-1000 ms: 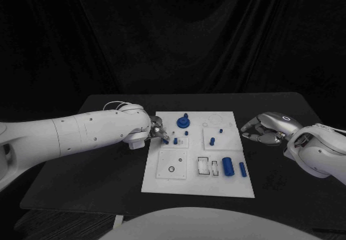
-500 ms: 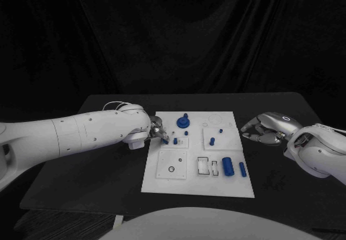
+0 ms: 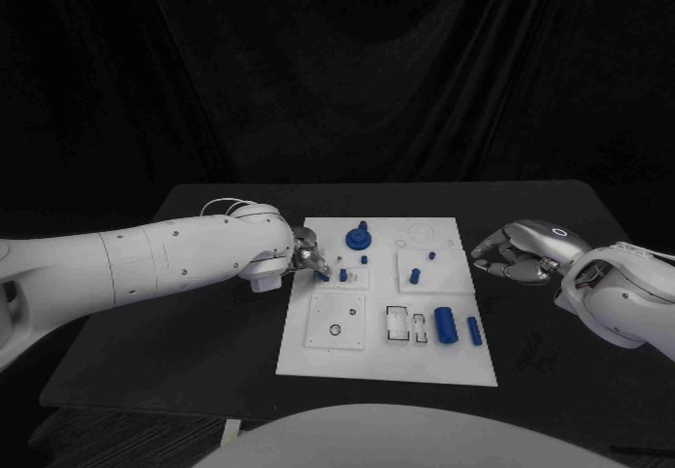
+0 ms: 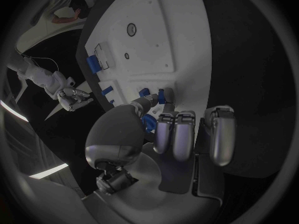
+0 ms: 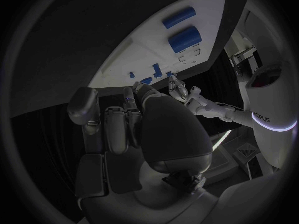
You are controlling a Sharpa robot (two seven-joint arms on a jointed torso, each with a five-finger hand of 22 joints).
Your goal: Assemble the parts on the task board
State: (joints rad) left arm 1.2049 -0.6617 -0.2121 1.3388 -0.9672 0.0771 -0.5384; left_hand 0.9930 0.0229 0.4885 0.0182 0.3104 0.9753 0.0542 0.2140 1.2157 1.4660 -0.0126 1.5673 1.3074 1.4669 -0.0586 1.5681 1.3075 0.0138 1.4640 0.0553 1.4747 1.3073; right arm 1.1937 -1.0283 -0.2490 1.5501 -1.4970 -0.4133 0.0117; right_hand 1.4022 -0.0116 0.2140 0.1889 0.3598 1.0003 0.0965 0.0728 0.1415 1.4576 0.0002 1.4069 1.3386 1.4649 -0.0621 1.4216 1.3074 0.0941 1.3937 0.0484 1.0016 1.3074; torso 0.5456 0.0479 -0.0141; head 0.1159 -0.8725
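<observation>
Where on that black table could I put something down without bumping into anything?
Bare black table lies near the robot, left of the task board, below the left hand. Another strip runs behind the board's far edge. The board's middle, between left hand and right hand, is crowded with blue parts.

Head camera looks down from above onto the task board (image 3: 387,302) on the black table (image 3: 183,341), set back; left wrist camera sits close behind the left hand (image 4: 177,134), facing the board; right wrist camera likewise behind the right hand (image 5: 134,127); all 3 views share the board.
</observation>
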